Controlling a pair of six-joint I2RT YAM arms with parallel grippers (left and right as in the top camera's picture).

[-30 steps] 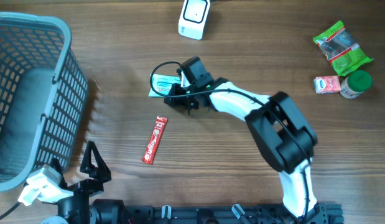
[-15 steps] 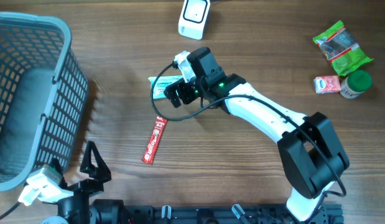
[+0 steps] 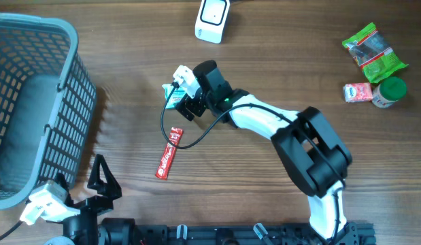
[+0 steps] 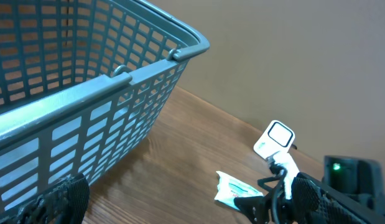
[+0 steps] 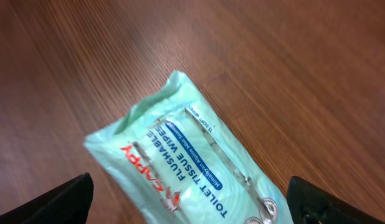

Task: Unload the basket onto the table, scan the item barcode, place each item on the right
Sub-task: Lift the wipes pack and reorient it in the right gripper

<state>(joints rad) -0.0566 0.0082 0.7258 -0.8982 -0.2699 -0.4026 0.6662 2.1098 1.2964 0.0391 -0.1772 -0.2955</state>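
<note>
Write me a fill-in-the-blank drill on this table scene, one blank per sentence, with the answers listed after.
1. The pack below the right end effector is printed "toilet flushable ____".
2. That end effector is ____, holding nothing.
3. The snack bar near the pack is ____ in colour.
4. The jar beside the pink packet has a ____ lid.
Answers: wipes; open; red; green.
</note>
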